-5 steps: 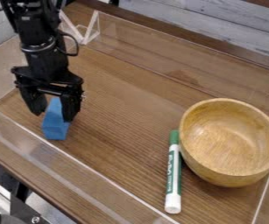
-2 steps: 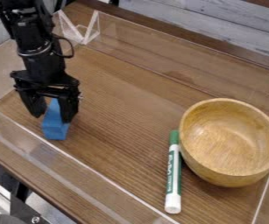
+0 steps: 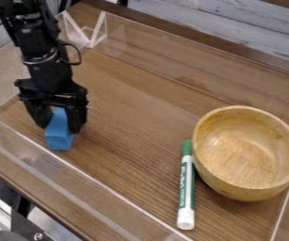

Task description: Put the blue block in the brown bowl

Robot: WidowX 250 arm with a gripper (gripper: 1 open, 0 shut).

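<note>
The blue block (image 3: 61, 133) stands on the wooden table at the left, leaning slightly. My gripper (image 3: 57, 114) hangs straight over it, open, with one black finger (image 3: 39, 113) to the block's left and the other finger (image 3: 77, 112) at its right, straddling its upper part. Whether the fingers touch the block I cannot tell. The brown bowl (image 3: 246, 152) sits at the right of the table, upright and empty, far from the gripper.
A green-and-white marker pen (image 3: 185, 184) lies just left of the bowl, pointing toward the front edge. A low clear plastic wall (image 3: 134, 193) rims the table. A small white wire stand (image 3: 96, 33) sits at the back.
The gripper has sunk slightly lower around the blue block. Block, bowl and pen have not moved.
</note>
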